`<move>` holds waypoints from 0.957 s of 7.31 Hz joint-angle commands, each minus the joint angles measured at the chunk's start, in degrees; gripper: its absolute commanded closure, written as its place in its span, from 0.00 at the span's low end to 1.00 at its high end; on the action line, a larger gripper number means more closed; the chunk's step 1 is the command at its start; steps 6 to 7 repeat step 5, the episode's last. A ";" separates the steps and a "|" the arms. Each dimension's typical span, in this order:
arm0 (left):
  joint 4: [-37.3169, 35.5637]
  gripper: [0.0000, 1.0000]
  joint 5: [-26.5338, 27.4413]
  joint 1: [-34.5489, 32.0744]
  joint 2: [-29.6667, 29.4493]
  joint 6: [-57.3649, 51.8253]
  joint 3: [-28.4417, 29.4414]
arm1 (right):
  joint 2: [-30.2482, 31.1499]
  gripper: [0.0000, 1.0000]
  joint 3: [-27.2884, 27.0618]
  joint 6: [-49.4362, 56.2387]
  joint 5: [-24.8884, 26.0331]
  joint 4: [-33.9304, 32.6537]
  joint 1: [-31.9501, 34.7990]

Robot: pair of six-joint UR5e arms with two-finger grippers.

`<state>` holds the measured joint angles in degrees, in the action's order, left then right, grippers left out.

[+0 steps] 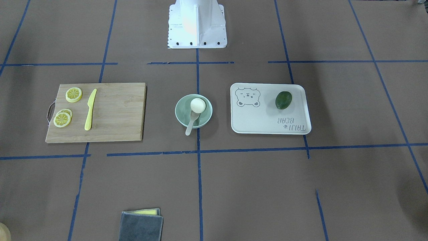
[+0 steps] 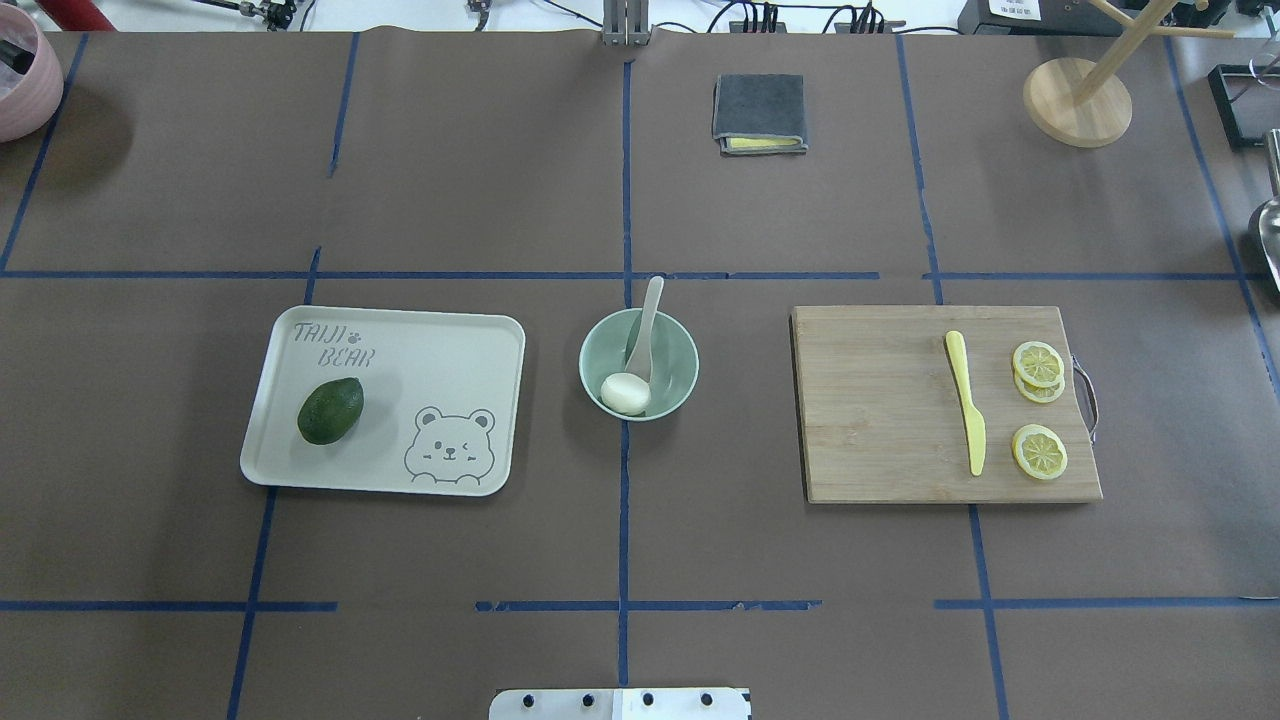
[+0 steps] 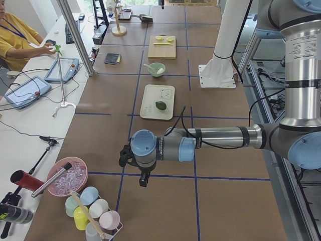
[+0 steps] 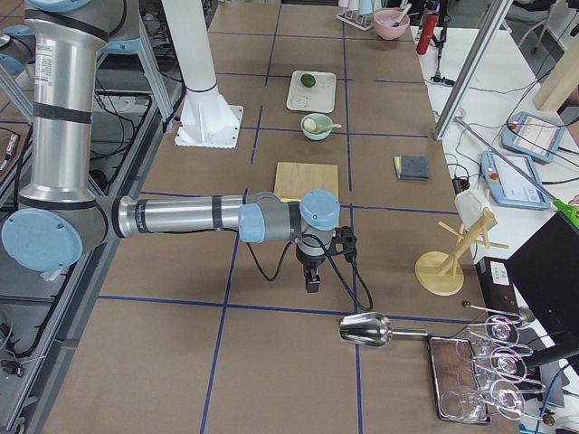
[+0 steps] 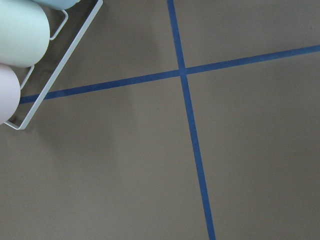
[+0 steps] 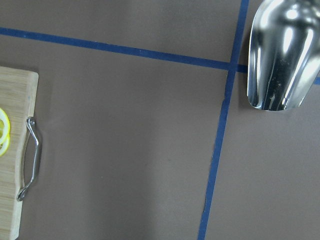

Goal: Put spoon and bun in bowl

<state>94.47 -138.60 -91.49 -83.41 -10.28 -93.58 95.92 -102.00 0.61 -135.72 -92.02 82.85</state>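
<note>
Left gripper [image 3: 143, 182] hangs low over the table's left end, well apart from the work. It shows only in the side view and its wrist cam has no fingers in frame, so I can't tell how far open it is, but it carries nothing. Same for the right gripper [image 4: 312, 282] at the opposite end: side view only, opening unknown, and empty. The left one has the cup rack [image 5: 62, 65] near it. The right one has the metal scoop [image 6: 282, 55] and the handle end of the cutting board [image 2: 880, 420] near it. The bowl [image 2: 682, 372] sits mid-table between the tray [image 2: 450, 350] and the board. The bun [image 2: 625, 393] is inside on the robot's side, and the spoon [image 2: 645, 330] has its scoop down in the bowl touching the bun, with the handle leaning out over the far rim. Task looks done to me. Main risk is the spoon: only the scoop end is inside and the handle overhangs, so it could lever out and drag the bun along. That needs a nudge to the bowl, or an arm passing low over that rim. The bun looks partly propped on the scoop, so a spoon shift would likely roll it. Secondary risk is a low sweep from either parked pose, clipping the cups on the left or the scoop on the right. If a gripper does hold something unseen, opening it there drops it far from the bowl.
</note>
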 commanded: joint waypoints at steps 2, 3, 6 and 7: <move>-0.60 0.00 0.00 0.00 0.00 0.09 -2.65 | -1.08 0.00 -0.65 0.00 0.01 -4.03 2.65; -0.60 0.00 0.00 0.00 0.01 0.09 -2.75 | -1.17 0.00 -0.56 0.00 0.01 -4.05 2.58; -0.78 0.00 0.00 0.00 -0.78 0.09 -2.48 | -1.00 0.00 -1.17 0.00 0.01 -4.05 3.18; -0.78 0.00 0.00 0.00 -0.78 0.09 -2.48 | -1.00 0.00 -1.17 0.00 0.01 -4.05 3.18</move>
